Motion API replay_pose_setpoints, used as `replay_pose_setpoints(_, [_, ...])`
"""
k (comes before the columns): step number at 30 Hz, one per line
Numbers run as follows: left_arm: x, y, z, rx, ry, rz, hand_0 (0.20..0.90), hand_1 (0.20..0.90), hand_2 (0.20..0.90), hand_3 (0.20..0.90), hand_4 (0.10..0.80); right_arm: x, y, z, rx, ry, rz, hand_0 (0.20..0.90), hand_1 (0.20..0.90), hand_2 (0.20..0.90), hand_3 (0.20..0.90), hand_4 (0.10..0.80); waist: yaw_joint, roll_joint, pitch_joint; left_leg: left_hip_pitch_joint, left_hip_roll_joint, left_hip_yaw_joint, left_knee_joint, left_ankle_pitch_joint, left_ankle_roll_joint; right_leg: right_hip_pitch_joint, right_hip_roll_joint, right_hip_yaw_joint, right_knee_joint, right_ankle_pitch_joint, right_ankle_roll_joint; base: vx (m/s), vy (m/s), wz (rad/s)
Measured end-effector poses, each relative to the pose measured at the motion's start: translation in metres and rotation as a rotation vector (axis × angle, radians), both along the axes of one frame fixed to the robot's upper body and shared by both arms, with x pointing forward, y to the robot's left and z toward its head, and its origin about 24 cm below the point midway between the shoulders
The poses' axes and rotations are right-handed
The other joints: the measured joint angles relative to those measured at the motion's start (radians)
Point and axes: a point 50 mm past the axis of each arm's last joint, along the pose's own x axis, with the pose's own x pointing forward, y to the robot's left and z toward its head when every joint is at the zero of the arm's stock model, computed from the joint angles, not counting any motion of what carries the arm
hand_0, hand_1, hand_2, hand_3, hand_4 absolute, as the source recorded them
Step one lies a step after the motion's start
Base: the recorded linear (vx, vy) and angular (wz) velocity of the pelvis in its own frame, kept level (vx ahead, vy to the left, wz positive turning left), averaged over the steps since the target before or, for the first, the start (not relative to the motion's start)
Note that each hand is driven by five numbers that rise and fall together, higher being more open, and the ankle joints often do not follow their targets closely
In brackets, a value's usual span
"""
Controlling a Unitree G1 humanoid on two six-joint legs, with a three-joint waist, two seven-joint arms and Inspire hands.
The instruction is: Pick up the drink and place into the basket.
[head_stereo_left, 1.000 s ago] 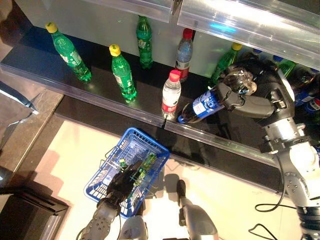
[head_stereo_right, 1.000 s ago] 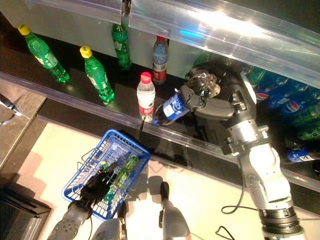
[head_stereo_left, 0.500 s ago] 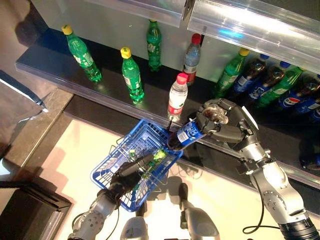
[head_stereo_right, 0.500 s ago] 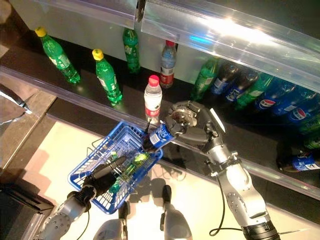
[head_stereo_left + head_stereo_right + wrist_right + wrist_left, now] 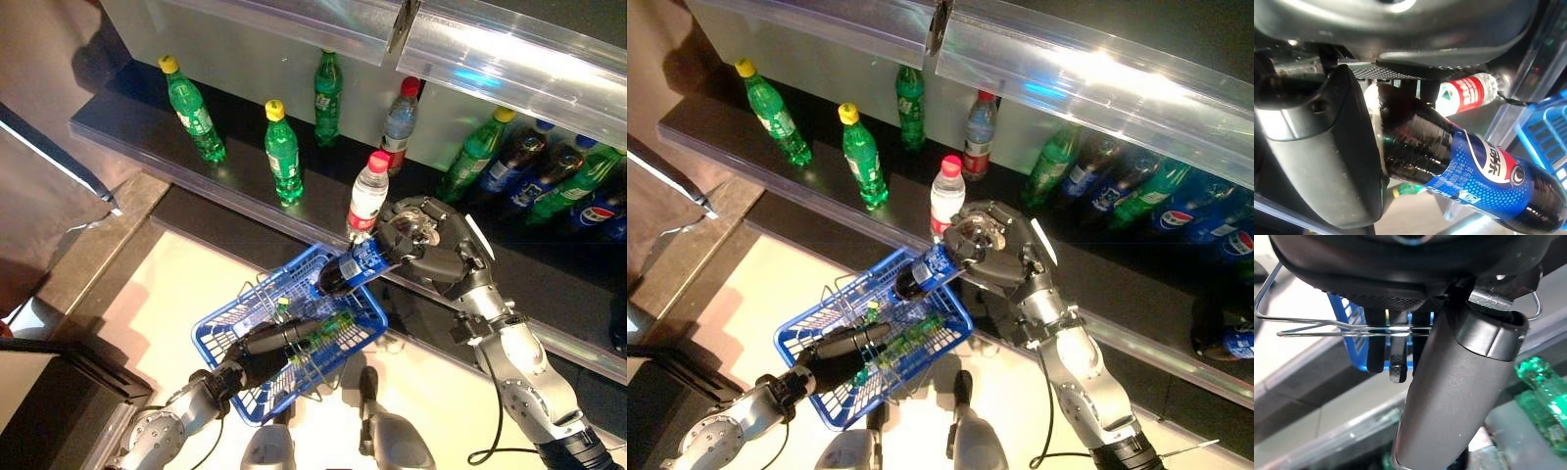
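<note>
While the basket [image 5: 345, 338] is gripped by the left hand [image 5: 260, 350], the cola bottle [image 5: 351, 268] is clasped over its rim by the right hand [image 5: 423, 247].

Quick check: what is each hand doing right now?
Left hand: shut on the basket's handle.
Right hand: shut on the cola bottle, held over the blue basket.
</note>
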Motion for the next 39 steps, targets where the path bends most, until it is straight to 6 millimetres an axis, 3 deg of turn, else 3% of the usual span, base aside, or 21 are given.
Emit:
replay_pose_setpoints(4, [-0.002, 0.000, -0.001, -0.002, -0.003, -0.032, 0.300, 0.300, 0.300, 0.200, 0.100, 0.001, 0.002, -0.010, 0.000, 0.045, 0.007, 0.300, 0.300, 0.300, 0.200, 0.100, 0.000, 0.001, -0.001, 0.000, -0.001, 0.000, 0.000, 0.001, 0.001, 0.001, -0.002, -0.003, 0.000, 0.000, 0.000, 0.006, 0.005, 0.01])
replay_pose_setpoints(14, [-0.006, -0.008, 0.000, -0.044, -0.057, -0.142, 0.300, 0.300, 0.300, 0.200, 0.100, -0.008, 0.011, -0.069, -0.045, 0.288, 0.001, 0.300, 0.300, 0.300, 0.200, 0.100, 0.002, 0.025, -0.015, -0.009, -0.003, -0.010, 0.000, 0.002, 0.002, -0.001, -0.005, -0.011, 0.000, -0.003, 0.002, 0.001, 0.012, 0.02])
replay_pose_setpoints(18, [-0.007, -0.011, 0.000, -0.045, -0.071, -0.162, 0.300, 0.300, 0.300, 0.200, 0.100, -0.009, 0.012, -0.074, -0.031, 0.302, -0.033, 0.300, 0.300, 0.300, 0.200, 0.100, -0.004, 0.031, -0.018, -0.017, -0.006, -0.013, 0.001, 0.003, 0.004, -0.006, -0.009, -0.012, 0.000, -0.003, 0.004, 0.004, 0.041, 0.03])
replay_pose_setpoints(26, [-0.006, -0.028, -0.001, -0.084, -0.091, -0.202, 0.300, 0.300, 0.300, 0.200, 0.100, -0.009, 0.019, -0.100, 0.078, 0.342, -0.124, 0.300, 0.300, 0.300, 0.200, 0.100, 0.000, 0.040, -0.024, -0.030, -0.011, -0.025, 0.001, 0.006, 0.009, -0.014, -0.019, -0.016, 0.000, -0.006, 0.009, -0.014, 0.024, 0.04])
replay_pose_setpoints(30, [-0.002, -0.044, 0.003, -0.144, -0.108, -0.242, 0.300, 0.300, 0.300, 0.200, 0.100, -0.010, 0.032, -0.120, 0.089, 0.406, -0.124, 0.300, 0.300, 0.300, 0.200, 0.100, 0.013, 0.044, -0.026, -0.043, -0.016, -0.027, 0.001, 0.008, 0.012, -0.026, -0.024, -0.017, 0.000, -0.005, 0.011, -0.086, 0.013, 0.02])
replay_pose_setpoints(39, [0.006, -0.065, 0.010, -0.223, -0.160, -0.259, 0.300, 0.300, 0.300, 0.200, 0.100, 0.005, 0.052, -0.120, 0.143, 0.400, -0.140, 0.300, 0.300, 0.300, 0.200, 0.100, 0.013, 0.050, -0.028, -0.109, -0.037, -0.033, 0.018, 0.016, 0.022, -0.081, -0.045, -0.018, 0.002, 0.009, 0.021, -0.083, 0.036, 0.02])
